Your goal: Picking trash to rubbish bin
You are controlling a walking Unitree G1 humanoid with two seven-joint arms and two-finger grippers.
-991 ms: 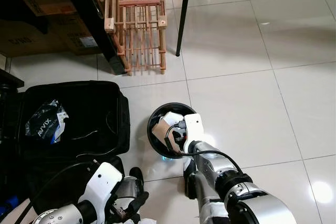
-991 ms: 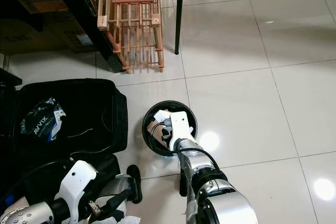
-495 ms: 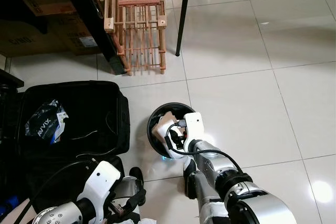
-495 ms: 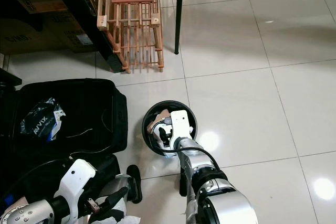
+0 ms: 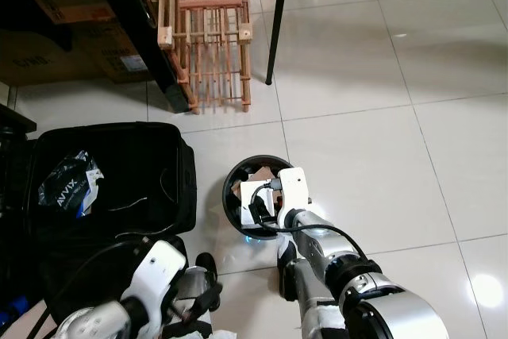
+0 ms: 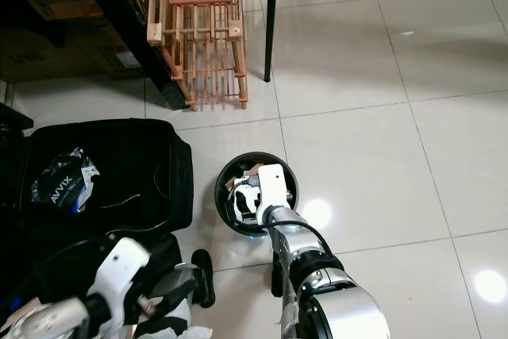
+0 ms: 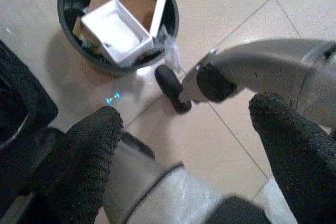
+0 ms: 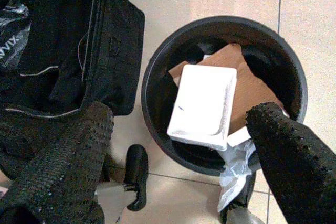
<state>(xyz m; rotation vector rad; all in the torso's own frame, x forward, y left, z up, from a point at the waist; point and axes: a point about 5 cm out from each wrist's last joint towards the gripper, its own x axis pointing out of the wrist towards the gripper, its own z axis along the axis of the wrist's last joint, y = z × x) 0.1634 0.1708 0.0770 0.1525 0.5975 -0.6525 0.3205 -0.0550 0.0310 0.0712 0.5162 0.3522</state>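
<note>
White tray (image 8: 203, 106) now lying in the bin (image 8: 157, 66), dropped from right gripper (image 8: 178, 156), which is hanging wide open, empty. Left gripper (image 7: 184, 145) idling open near the floor. Drop done.

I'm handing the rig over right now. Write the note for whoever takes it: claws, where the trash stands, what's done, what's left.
Right claw: open and empty, hovering above the black rubbish bin.
Left claw: open and empty, low by the robot's left side, near the open black suitcase.
Done: a white tray and brown cardboard lie inside the bin.
Left: a crumpled plastic wrapper sits in the suitcase; it looks like the next piece of trash, though that is a guess. A wooden rack stands farther ahead.
</note>
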